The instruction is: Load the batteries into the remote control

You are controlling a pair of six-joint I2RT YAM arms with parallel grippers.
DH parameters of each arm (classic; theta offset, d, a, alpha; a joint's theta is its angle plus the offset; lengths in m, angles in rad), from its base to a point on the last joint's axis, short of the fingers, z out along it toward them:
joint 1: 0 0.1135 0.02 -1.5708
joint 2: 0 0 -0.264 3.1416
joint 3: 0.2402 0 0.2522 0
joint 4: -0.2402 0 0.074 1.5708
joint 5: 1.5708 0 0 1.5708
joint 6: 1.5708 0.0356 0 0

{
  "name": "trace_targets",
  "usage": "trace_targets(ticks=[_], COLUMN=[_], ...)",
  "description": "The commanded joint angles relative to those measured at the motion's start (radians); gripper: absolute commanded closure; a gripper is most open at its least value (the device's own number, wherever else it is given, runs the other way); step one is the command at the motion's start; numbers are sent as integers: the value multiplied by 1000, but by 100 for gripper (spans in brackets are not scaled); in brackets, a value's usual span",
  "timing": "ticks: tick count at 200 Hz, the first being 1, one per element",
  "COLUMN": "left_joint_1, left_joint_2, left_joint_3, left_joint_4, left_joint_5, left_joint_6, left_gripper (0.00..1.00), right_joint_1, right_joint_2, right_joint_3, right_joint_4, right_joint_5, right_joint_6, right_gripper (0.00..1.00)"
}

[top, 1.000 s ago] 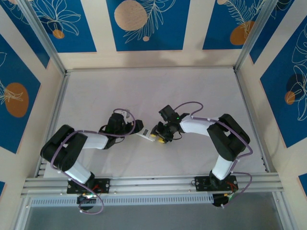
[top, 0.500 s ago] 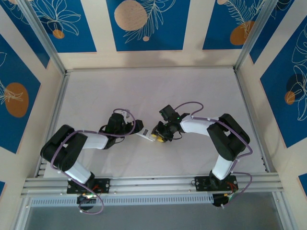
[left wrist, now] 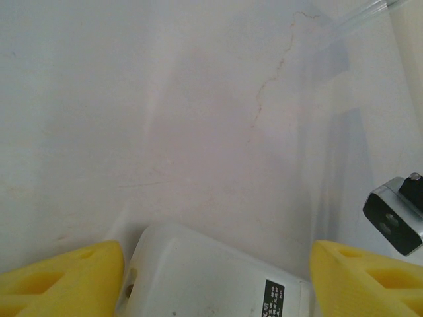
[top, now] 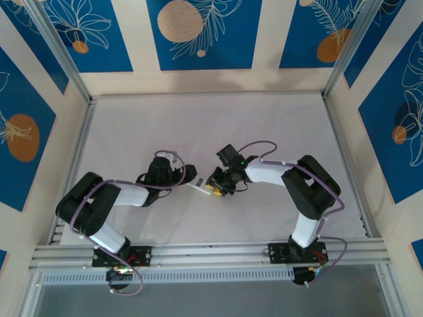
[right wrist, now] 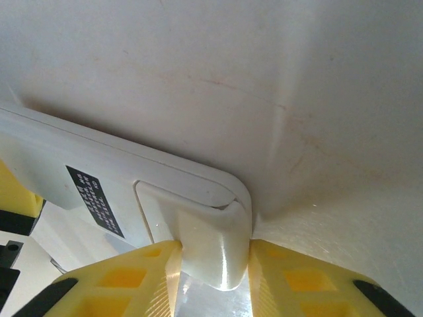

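Two wrist-view grips, indistinct from above: left hand (left wrist: 217, 254) wide across remote control (left wrist: 192, 284), right hand (right wrist: 213, 256) tight on white cover (right wrist: 198, 228).

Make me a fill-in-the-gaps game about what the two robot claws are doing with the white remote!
1. The left claw grips the remote control between ____ fingers.
2. The right claw pinches a ____ cover piece at the remote's end.
3. The remote's label is ____ with pale writing.
Missing words: yellow, white, black.
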State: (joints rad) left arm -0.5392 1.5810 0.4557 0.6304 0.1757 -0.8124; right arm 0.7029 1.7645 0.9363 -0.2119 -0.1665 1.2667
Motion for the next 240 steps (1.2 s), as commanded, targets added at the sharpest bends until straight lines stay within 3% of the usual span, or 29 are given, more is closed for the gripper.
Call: trace_targets(ticks=[1,58,110,182,240], left_joint_1=[-28,-32,-30,-30,-31], left_joint_2=[22,16,-29,-16,-13], left_joint_3=[-34,-36,-22,-19,-15], left_joint_4=[-43,-60,-147,-133,-131], left_joint_5=[30,17,-31,-17,-12], left_joint_6=[-34,-23,9,4,4], left_gripper=[26,26,26,26,26], right_joint_1=[26,27,23,36,39], right_joint_2=[53,18,-50,-8,17], right_joint_3=[31,44,41,90,99], right_joint_4=[48,-43,-181,-168,-163], right_joint_5=[-35,28,114,97,88], right_joint_6=[19,-57,-125,-148,-140], right_gripper=[65,63,56,76,74])
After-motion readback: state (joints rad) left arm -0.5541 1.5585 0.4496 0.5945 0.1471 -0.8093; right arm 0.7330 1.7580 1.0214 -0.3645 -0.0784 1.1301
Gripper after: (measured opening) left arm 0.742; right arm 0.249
